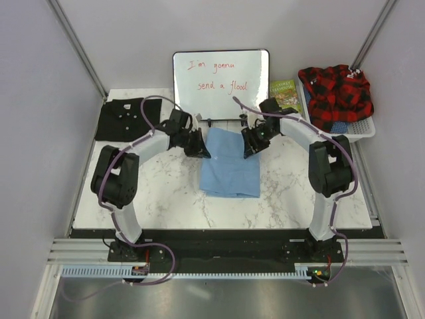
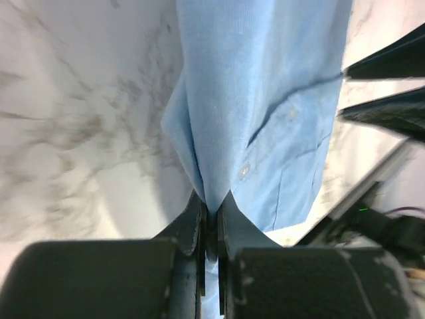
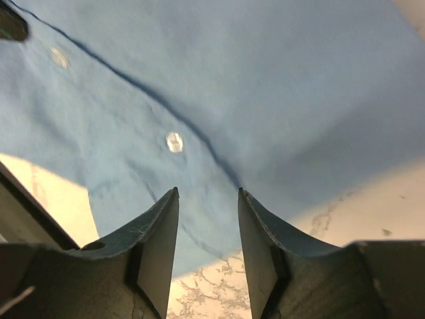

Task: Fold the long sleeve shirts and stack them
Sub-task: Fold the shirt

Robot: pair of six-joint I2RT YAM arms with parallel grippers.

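The blue shirt (image 1: 230,169) at mid frame is pinched by the left hand (image 2: 211,201) for folding, while the right hand (image 3: 207,196) is held partly open, empty.

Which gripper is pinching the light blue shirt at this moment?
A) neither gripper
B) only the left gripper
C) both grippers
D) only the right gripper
B: in its wrist view, the left gripper is closed on a fold of the light blue shirt, while the right gripper stands open over the cloth, its fingers apart and gripping nothing.
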